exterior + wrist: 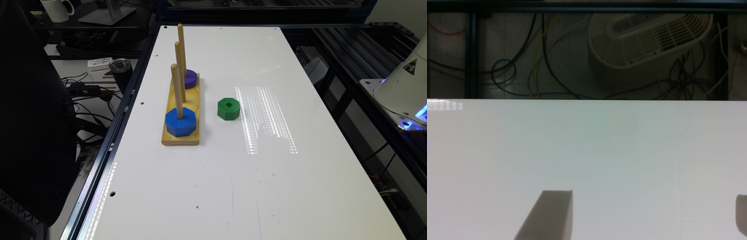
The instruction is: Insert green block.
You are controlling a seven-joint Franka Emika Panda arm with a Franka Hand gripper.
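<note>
Green block (229,108) flat on table (233,173), just beside peg board (181,136), untouched. Blue block (180,121) on near peg. Gripper (652,220) fingers spread, empty.

Three pegs (177,87), one green block (229,108), one blue block (180,122), one purple disc (190,78).

Green block (229,108) lies alone on white table (267,186), bare surface on all sides; top open. Wooden base (181,138) just beside it toward exterior view's left, gap between them. Three upright pegs (176,87) stand tall in row on base. Blue block (180,122) sits on nearest peg, purple disc (190,78) at far end; middle peg bare. Robot base (405,90) well apart at exterior view's right edge.
</note>
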